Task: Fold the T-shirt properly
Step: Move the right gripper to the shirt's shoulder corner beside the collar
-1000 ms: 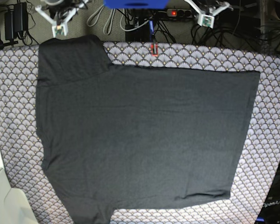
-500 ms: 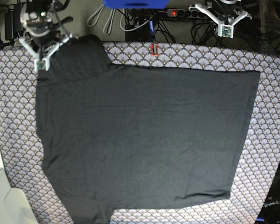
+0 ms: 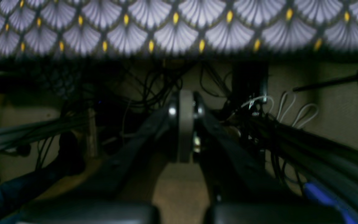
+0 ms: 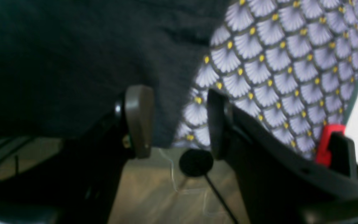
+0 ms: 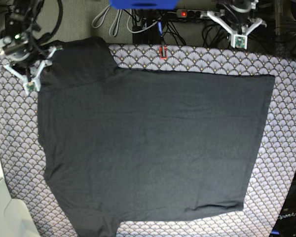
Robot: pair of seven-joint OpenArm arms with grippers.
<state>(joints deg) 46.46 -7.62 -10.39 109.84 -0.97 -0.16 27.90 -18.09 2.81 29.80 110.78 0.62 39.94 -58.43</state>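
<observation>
The dark charcoal T-shirt (image 5: 153,148) lies flat and spread over the table, one sleeve at the far left corner. My right gripper (image 5: 32,69) stands at that sleeve's left edge. In the right wrist view the right gripper (image 4: 177,123) is open, and the T-shirt (image 4: 57,56) hem lies on the table below its fingers (image 4: 138,121) without being pinched. My left gripper (image 5: 239,29) hovers behind the table's far right edge, off the shirt. In the left wrist view the left gripper (image 3: 185,130) is shut with nothing in it.
A grey scallop-print cloth (image 5: 286,123) covers the table under the shirt. A red clip (image 5: 163,52) sits at the cloth's far edge. Cables and a power strip (image 5: 187,14) lie behind the table. A white surface (image 5: 0,207) borders the left side.
My right gripper came forward from behind the table to the sleeve's left edge and its jaws opened. The left gripper shifted slightly right and stayed shut. The shirt has not moved.
</observation>
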